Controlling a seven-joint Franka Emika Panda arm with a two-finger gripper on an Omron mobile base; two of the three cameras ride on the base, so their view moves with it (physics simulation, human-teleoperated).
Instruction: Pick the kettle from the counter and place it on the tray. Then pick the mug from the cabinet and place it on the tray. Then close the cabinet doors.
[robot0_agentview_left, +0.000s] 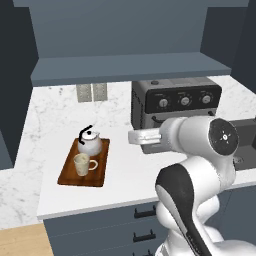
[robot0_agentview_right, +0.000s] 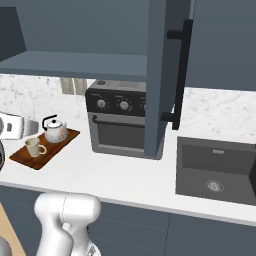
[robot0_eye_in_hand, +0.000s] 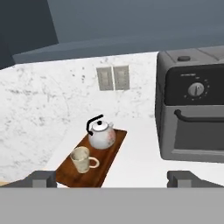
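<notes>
The kettle (robot0_eye_in_hand: 102, 135) and the mug (robot0_eye_in_hand: 82, 159) are both sitting on the tray (robot0_eye_in_hand: 109, 161), kettle at the far end, mug at the near end, close together. The tray is lying on the white marble tabletop (robot0_agentview_left: 130, 170), left of a dark toaster oven (robot0_agentview_left: 175, 107). The end effector (robot0_eye_in_hand: 112, 178) is hanging above the tabletop, fingers spread wide and holding nothing. A cabinet door (robot0_agentview_right: 160, 75) is standing open.

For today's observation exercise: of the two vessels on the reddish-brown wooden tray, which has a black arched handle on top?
The round silvery-white kettle; the cream-beige mug beside it has a side handle.
</notes>
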